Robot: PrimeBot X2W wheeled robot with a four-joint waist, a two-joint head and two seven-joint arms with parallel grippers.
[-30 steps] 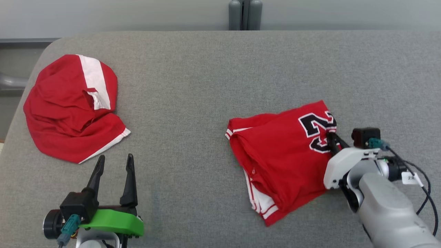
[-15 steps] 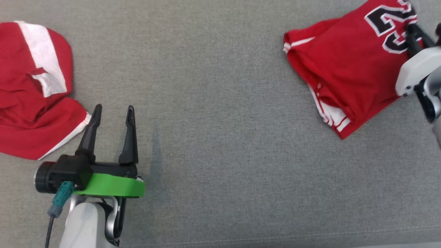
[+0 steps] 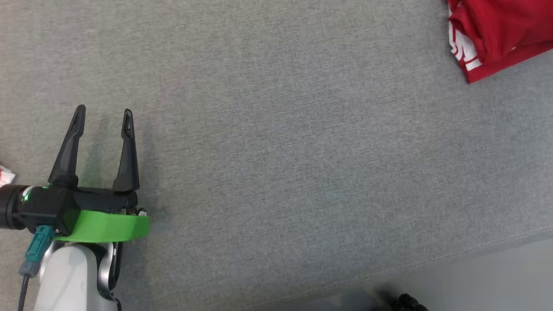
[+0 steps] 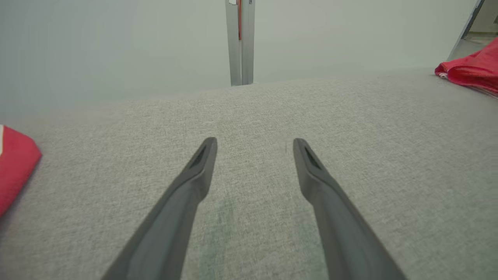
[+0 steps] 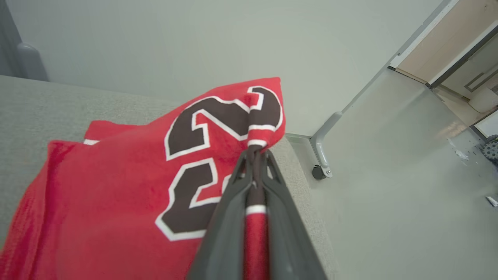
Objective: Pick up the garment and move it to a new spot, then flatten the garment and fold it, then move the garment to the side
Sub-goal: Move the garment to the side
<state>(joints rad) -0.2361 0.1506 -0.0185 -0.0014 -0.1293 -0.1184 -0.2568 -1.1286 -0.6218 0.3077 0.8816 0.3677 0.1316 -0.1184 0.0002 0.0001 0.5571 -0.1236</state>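
At head view's top-right, jersey after camera swing; right claw grips it; left claw spread.

The left gripper points across the grey fabric-covered table, its two dark jaws standing wide apart with bare fabric showing between them. A red garment lies bunched at the table's far right corner. A second red cloth lies at the table's left edge. A grey post rises behind the far edge against a pale wall.
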